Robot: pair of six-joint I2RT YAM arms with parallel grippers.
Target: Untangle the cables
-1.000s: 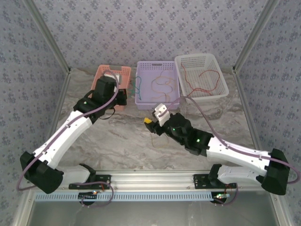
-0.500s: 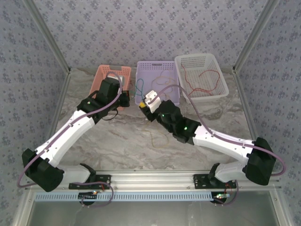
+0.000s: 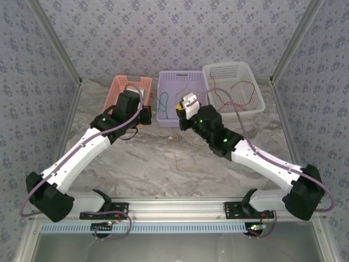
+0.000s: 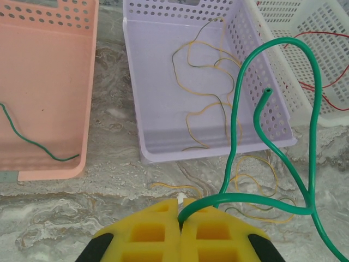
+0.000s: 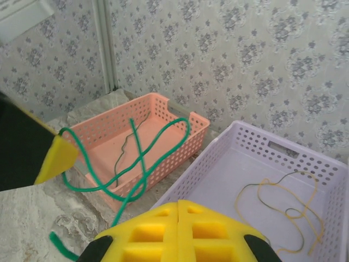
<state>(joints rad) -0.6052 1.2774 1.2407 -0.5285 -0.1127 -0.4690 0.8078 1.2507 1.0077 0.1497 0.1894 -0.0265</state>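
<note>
While the marbled grey worktop (image 3: 152, 164) sits between floral-papered walls (image 3: 163, 33), left fingers (image 4: 150, 232) pinch green cable (image 4: 235, 136) above it; right fingers (image 5: 210, 232) pressed together; yellow cables (image 5: 289, 213) lie in lilac basket (image 4: 180, 153).

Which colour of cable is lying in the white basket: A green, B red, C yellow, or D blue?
B: the red cable sprawls across the floor of the white basket, and no cable of another colour is seen in it.
</note>
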